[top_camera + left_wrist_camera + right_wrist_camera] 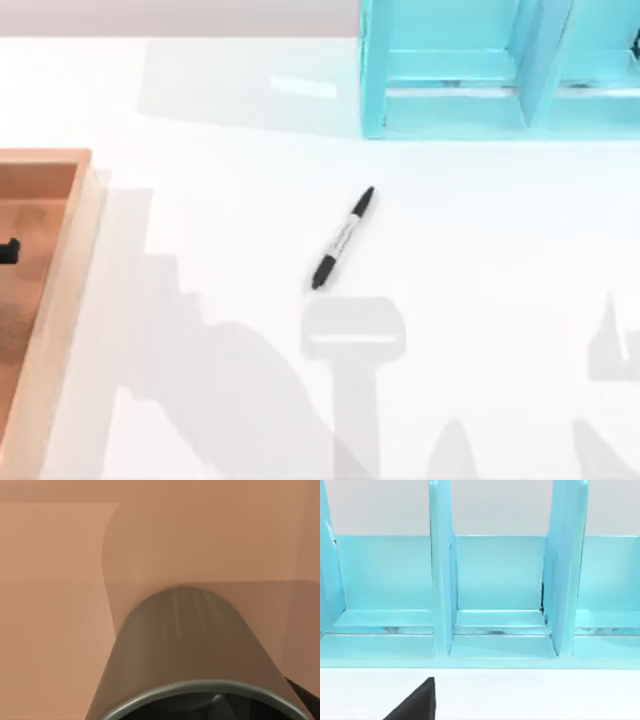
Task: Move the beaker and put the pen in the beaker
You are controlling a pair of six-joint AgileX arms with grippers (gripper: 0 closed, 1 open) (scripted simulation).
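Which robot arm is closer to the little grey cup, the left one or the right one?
Left. The left wrist view looks right down on the beaker, above the wooden tray at the table's left. The right wrist view faces the blue rack at the table's far right, away from the beaker.

I count one pen (343, 238) on my table (480, 250), one wooden tray (62, 290), one beaker (192, 650), and one turquoise rack (485, 630) showing perhaps three or four compartments.

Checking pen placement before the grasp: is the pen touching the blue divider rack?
Apart. The top view shows the pen lying alone on the white table, with a bare strip of tabletop between its upper tip and the blue rack.
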